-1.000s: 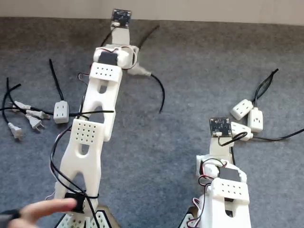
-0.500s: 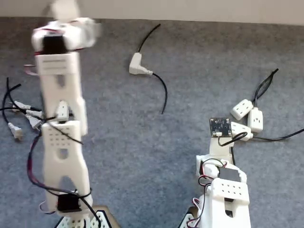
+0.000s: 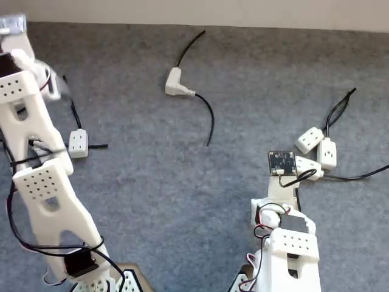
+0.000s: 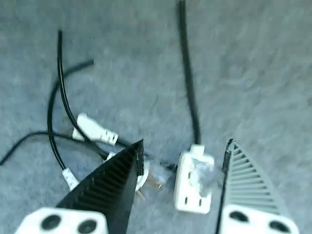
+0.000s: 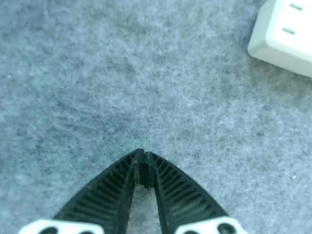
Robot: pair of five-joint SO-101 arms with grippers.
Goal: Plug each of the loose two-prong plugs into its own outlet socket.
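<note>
White outlet block lies on the grey surface just beside the loose two-prong plugs; the left claw, jaws apart and empty, has swung across from mid-surface to hang above them, seemingly ready to pick one. Right claw stays pressed together.

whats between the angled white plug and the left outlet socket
Only bare grey carpet, from angled white plug to outlet socket, in the high view.
</note>
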